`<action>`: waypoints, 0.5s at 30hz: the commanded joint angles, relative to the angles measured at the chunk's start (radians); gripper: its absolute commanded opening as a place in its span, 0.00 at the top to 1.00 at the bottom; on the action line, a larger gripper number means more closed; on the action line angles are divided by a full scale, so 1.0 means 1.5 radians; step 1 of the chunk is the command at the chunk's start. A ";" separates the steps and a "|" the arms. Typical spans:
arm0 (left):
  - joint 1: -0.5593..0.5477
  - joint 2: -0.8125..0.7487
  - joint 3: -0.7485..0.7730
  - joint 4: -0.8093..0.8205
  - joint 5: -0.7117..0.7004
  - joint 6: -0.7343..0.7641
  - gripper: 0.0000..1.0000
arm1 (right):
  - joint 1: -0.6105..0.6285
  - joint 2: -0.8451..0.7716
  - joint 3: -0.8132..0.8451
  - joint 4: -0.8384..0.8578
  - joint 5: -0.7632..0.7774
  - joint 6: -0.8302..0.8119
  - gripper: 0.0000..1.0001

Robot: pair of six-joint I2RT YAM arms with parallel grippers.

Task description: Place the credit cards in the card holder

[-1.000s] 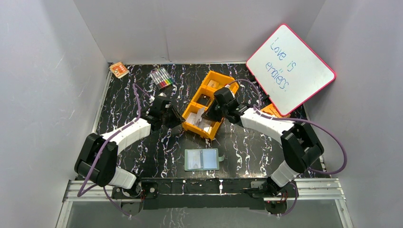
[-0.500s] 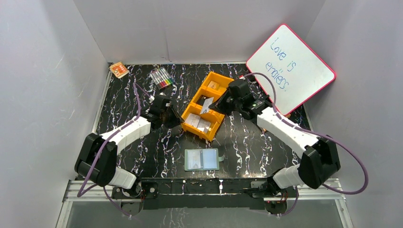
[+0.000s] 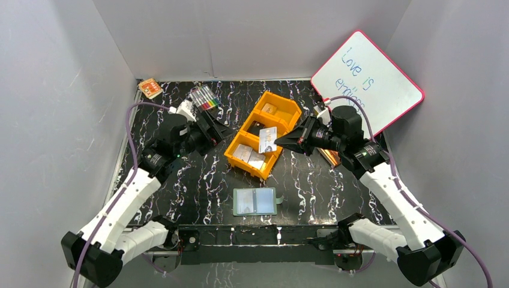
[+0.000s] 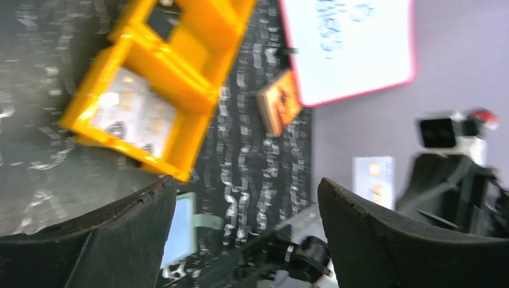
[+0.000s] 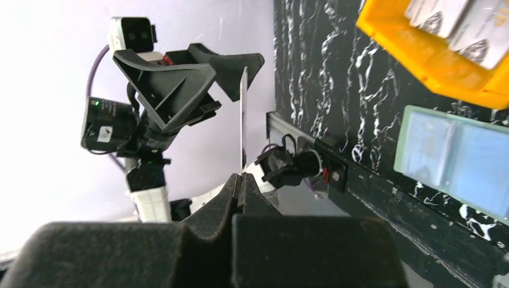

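Credit cards (image 3: 249, 155) are seen in the near compartment of the orange tray (image 3: 243, 167), and one card (image 3: 268, 139) is held upright over the tray, pinched in the fully closed right claw (image 3: 277, 142). The left claw (image 3: 219, 129) is spread wide with nothing gripped, left of the tray. The card holder (image 3: 254, 201) is laid open on the worktop (image 3: 198, 180).

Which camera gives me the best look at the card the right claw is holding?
Top external: the card shows its printed face, pinched in the right claw by the orange tray. Right wrist sees the card only edge-on. Left wrist catches the card small and blurred.
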 commanded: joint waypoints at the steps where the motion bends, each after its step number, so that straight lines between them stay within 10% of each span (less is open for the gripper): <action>1: -0.001 -0.057 -0.053 0.177 0.170 -0.077 0.15 | -0.004 -0.025 -0.013 0.121 -0.116 0.035 1.00; 15: -0.002 -0.001 -0.126 0.481 0.362 -0.227 0.28 | -0.004 -0.031 -0.127 0.320 -0.175 0.129 1.00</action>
